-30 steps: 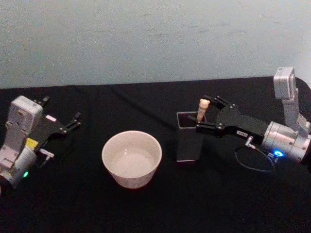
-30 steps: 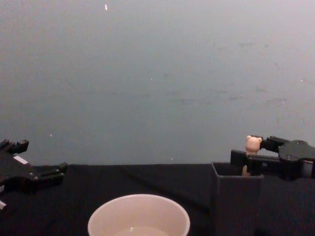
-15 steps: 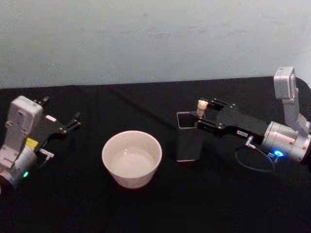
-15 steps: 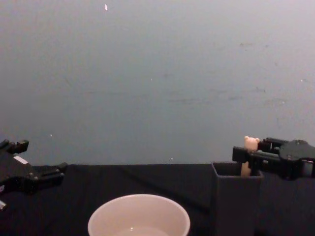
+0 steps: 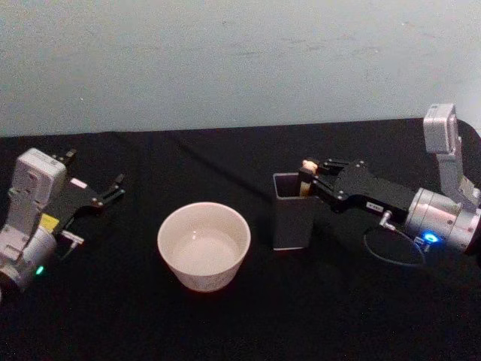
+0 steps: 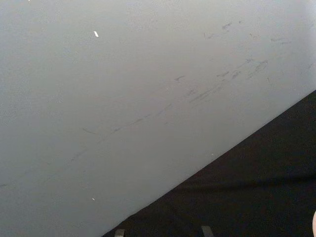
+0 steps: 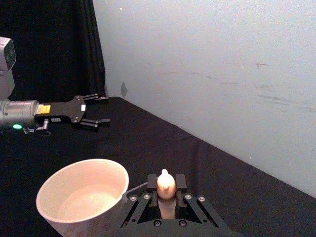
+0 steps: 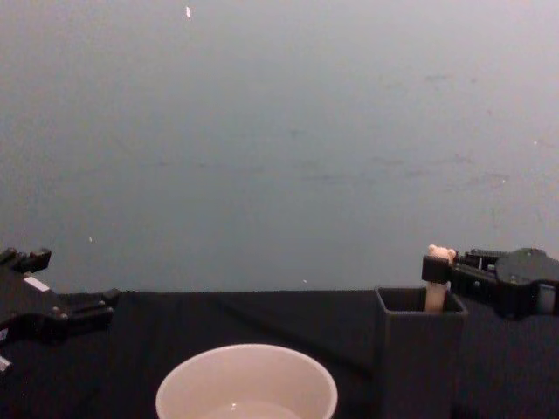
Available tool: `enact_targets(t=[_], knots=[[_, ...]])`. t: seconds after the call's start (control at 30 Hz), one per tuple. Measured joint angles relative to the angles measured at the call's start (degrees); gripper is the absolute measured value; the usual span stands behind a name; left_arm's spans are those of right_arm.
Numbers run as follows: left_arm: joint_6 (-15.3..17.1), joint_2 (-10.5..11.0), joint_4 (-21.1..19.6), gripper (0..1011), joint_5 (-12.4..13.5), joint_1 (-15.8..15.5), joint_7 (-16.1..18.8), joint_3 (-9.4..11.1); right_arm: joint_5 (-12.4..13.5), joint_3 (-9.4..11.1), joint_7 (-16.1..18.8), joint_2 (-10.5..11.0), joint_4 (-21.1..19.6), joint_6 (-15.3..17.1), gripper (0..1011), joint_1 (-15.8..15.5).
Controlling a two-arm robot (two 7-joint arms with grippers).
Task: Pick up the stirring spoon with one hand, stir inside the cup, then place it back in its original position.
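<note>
The right gripper (image 5: 310, 179) reaches in from the right side of the bench (image 5: 225, 154) to the far right corner of the dark grey holder box (image 5: 291, 219). A second ago its fingers (image 5: 325, 167) stood spread on either side of the stirring spoon (image 5: 307, 167). Half a second ago the gap was narrower, and now they are pressed together on the cream handle just below the tiny bear head.

In the right wrist view the bear head (image 7: 166, 182) sits squeezed between the two fingertips (image 7: 179, 181). The spoon stands nearly upright, its lower part down inside the box and out of sight. In the chest view its top (image 8: 438, 255) has shifted slightly toward the left compared with the earlier frames, and it is at much the same height above the box rim.

The cup (image 5: 201, 275) rests on the bench to the left of the box, near it but apart, in the same place as before.

The left gripper (image 5: 96, 171) lies parked at the left edge of the bench with its fingers spread, unchanged, well away from the cup.
</note>
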Motion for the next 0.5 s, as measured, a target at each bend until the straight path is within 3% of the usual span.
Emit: enact_targets(t=[0.5], knots=[[0.0, 0.0, 0.0, 1001, 0.0, 0.0, 0.0, 0.0, 0.0, 0.0, -0.02, 0.0, -0.01, -0.01, 205, -0.01]])
